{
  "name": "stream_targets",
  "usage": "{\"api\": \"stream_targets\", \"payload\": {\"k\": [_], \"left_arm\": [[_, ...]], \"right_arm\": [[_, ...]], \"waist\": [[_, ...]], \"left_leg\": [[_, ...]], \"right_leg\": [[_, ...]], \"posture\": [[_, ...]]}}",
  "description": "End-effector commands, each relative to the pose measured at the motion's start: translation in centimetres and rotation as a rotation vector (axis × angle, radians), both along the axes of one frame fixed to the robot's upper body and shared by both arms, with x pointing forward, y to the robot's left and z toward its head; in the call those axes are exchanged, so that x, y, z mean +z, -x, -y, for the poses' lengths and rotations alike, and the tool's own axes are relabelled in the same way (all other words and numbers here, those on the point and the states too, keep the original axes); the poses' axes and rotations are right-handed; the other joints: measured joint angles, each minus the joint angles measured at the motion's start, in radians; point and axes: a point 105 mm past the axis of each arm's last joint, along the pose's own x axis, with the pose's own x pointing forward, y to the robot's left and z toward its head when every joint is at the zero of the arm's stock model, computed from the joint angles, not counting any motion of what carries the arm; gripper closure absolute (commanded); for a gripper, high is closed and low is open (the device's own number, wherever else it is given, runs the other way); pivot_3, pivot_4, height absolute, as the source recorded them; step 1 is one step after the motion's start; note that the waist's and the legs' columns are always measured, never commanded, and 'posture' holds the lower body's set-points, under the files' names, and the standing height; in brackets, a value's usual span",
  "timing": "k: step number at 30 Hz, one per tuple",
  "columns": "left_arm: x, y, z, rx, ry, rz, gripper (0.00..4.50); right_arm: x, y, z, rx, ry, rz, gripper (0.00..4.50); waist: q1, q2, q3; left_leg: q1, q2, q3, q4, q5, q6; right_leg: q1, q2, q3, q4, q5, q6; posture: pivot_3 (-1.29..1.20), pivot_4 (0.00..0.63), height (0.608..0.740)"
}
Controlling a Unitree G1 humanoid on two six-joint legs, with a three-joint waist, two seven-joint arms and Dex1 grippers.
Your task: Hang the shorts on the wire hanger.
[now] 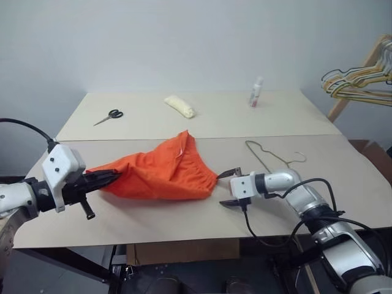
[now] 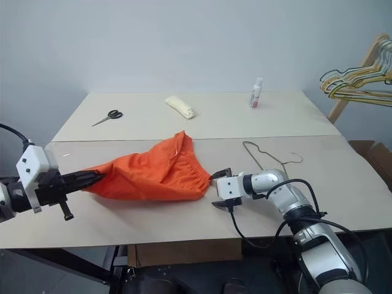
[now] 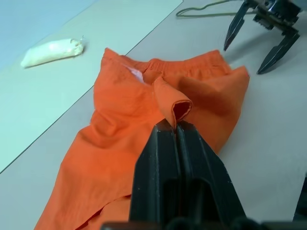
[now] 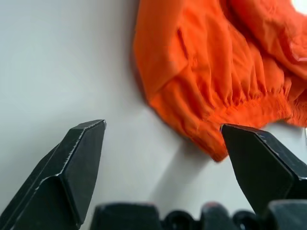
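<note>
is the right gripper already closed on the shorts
No, the right gripper stands open beside the waistband of the shorts, gripping nothing.

The two head views look forward and down from above the near table edge (image 1: pixel 184 236), taking in both arms; they share almost the whole scene, slightly offset sideways. The left wrist view looks close along the closed left gripper (image 3: pixel 176 125) at the shorts (image 3: pixel 124 124) pinched at its tips, with the right gripper (image 3: pixel 259 40) beyond. The right wrist view sits nearer still, looking between its spread jaws at the gathered waistband just ahead.
</note>
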Motion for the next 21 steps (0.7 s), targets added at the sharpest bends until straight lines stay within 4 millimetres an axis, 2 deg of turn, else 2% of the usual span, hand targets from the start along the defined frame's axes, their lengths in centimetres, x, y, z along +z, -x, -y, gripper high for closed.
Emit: {"api": "stream_targets", "payload": {"k": [1,7,12,16,21], "left_arm": [[1.7,0.6,0.4,-0.037,0.041,0.058,4.47],[2.5,1.1,-0.1,-0.029,0.083,0.066,4.47],[1.8,1.7,-0.6,-0.017,0.059,0.036,4.47],[1.5,1.8,-0.6,-0.014,0.054,0.032,4.47],[1.1,1.5,-0.4,-0.021,0.049,0.028,4.5]], "right_arm": [[2.0,-0.8,-2.0,0.0,-0.083,0.053,0.0],[0.9,-1.9,-2.9,-0.046,-0.07,0.094,0.0],[0.6,-3.9,-2.0,-0.141,-0.044,0.133,0.0],[0.4,-4.2,-0.9,-0.155,-0.015,0.126,0.0],[0.5,-3.6,-1.2,-0.113,-0.039,0.135,1.72]], "waist": [[0.001,0.0,0.0],[0.006,0.0,0.0],[0.005,0.0,0.0],[0.006,0.0,0.0],[0.004,0.0,0.0]], "left_leg": [[0.0,0.0,0.0,0.0,0.0,0.0],[-0.001,0.0,0.0,0.0,0.0,-0.001],[-0.001,-0.003,0.0,-0.001,0.001,-0.003],[-0.001,-0.003,-0.001,-0.002,0.002,-0.004],[-0.001,-0.003,-0.001,-0.002,0.002,-0.004]], "right_leg": [[0.0,0.0,0.0,0.0,0.0,0.0],[-0.001,-0.001,0.0,0.0,0.0,0.0],[-0.002,-0.001,0.0,0.001,0.0,-0.001],[-0.002,0.0,0.0,0.001,-0.001,-0.001],[-0.002,0.0,0.0,0.001,-0.001,-0.001]], "posture": [[0.28,0.0,0.74],[0.29,0.0,0.74],[0.31,0.0,0.74],[0.31,0.0,0.74],[0.3,0.0,0.74]]}}
